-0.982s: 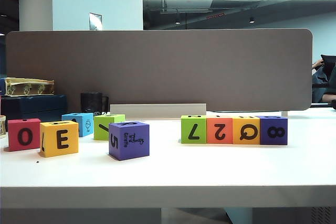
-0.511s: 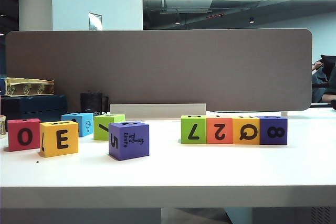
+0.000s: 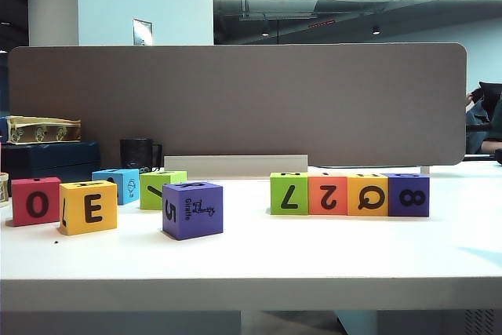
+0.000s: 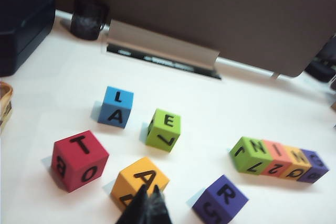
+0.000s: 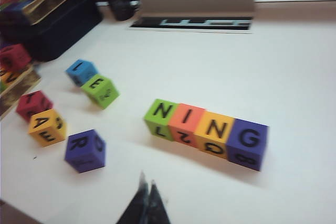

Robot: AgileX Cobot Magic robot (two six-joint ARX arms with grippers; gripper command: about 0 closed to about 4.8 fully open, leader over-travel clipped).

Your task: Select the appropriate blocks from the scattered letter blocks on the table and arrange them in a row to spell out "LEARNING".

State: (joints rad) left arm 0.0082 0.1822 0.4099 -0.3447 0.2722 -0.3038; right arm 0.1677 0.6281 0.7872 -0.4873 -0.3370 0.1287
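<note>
4 blocks already sit touching in a row reading N-I-N-G (image 5: pixel 206 126) on the table (image 3: pixel 314 264), so L (image 4: pixel 116 106), E (image 4: pixel 164 129), A (image 4: pixel 139 181) and R (image 4: pixel 220 199) (loose, off to the left) must join its green end. Left gripper (image 4: pixel 147 206) hovers short of A, right gripper (image 5: pixel 146 201) just before the row; both fingers pinched together, empty.

Green, coral, orange, purple blocks (image 5: pixel 206 127) on the white table (image 3: pixel 314 264).
</note>
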